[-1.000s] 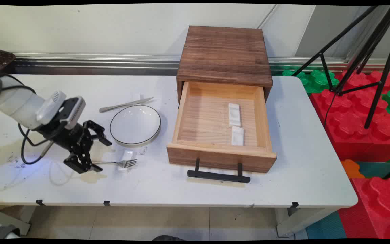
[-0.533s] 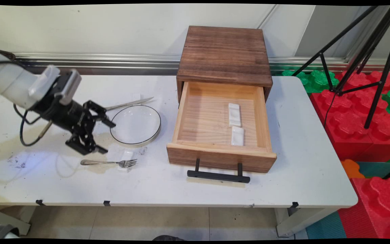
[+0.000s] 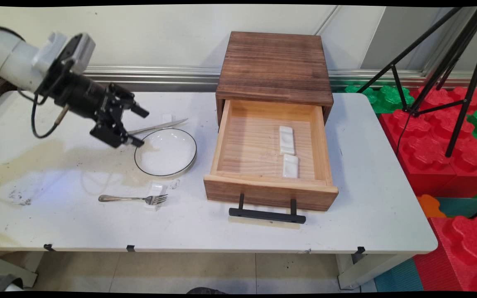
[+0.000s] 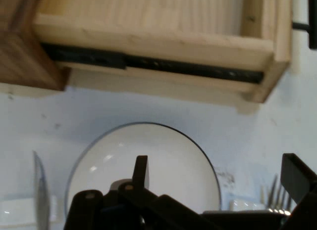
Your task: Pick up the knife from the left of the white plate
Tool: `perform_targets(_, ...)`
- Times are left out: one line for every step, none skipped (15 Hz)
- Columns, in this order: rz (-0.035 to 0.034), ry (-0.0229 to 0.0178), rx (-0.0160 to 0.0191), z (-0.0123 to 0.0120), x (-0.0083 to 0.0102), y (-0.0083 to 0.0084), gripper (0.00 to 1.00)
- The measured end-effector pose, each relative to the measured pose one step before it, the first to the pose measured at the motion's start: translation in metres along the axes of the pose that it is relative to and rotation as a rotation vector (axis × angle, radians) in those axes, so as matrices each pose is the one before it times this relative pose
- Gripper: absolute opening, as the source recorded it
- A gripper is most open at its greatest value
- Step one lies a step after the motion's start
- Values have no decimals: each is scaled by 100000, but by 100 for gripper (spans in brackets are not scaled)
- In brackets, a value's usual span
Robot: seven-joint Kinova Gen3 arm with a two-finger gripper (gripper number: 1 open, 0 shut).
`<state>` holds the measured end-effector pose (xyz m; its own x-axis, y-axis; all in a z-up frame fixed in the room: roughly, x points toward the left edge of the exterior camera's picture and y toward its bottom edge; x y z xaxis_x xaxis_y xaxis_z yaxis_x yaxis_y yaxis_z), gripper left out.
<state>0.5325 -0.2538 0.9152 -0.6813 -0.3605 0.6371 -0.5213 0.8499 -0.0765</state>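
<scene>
While your arm hung raised over the table's left side, the gripper (image 3: 138, 126) held nothing, its two fingers spread well apart. Nearest to it was the white plate (image 3: 165, 152), black-rimmed, lying flat just right of and below the fingertips in the main view. You could see the same plate (image 4: 143, 165) from the hand camera, with the left black finger across its middle.

Behind the plate lay a knife (image 3: 157, 126), its blade pointing toward the drawer and its handle end partly hidden by the gripper. A small white rest (image 3: 167, 118) sat at the knife's far side; whether the blade touched it, you could not tell from this angle.

Nearer the front edge, well apart from the gripper, a fork (image 3: 133, 199) lay with its tines on another small white rest (image 3: 156, 191).

To the right of the plate stood a dark wooden cabinet (image 3: 275, 66) with its pale drawer (image 3: 269, 194) pulled open, a black handle (image 3: 267, 214) on the drawer front. Two more white rests (image 3: 288, 151) lay inside, end to end. All of it stood on the white table (image 3: 379, 198), stained on the left. A black tripod (image 3: 449, 54) stood over red foam blocks (image 3: 449, 165) beyond the table's right end.
</scene>
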Motion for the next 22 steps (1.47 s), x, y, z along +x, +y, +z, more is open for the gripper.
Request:
perform_targets(-555, 953, 745, -259, 248, -438, 100)
perform_targets(-331, 397, 325, -134, 108, -244, 100)
perform_targets(-424, 513, 413, -169, 132, -333, 100)
perform_targets(-257, 245, 227, -84, 73, -193, 100)
perform_targets(-365, 386, 311, -128, 100, -262, 100)
perform_targets(-229, 238, 213, -78, 62, -157, 100)
perform_targets(-300, 317, 295, -91, 89, -229, 100)
perform_targets(-332, 281, 428, -87, 92, -286, 100)
perform_targets(-29, -187, 280, -28, -15, -173, 100)
perform_targets(15, -477, 376, -18, -79, -157, 100)
perform_targets(-226, -844, 770, -2, -237, -201, 100)
perform_targets(-606, -1072, 1201, 19, -391, -257, 100)
perform_targets(-539, -844, 926, 46, -330, -211, 100)
perform_targets(-560, -802, 681, 86, -346, -177, 100)
perform_targets(-583, -928, 879, 131, -423, -231, 100)
perform_targets(-465, -777, 677, 146, -368, -191, 100)
perform_targets(-477, -1182, 957, 264, -545, -271, 100)
perform_targets(-271, -916, 611, 233, -413, -201, 100)
perform_targets(-308, -1388, 903, 386, -620, -299, 100)
perform_targets(-373, -1654, 1025, 533, -761, -357, 100)
perform_targets(-373, -1500, 1133, 589, -712, -406, 100)
perform_targets(-297, -1239, 814, 546, -570, -329, 100)
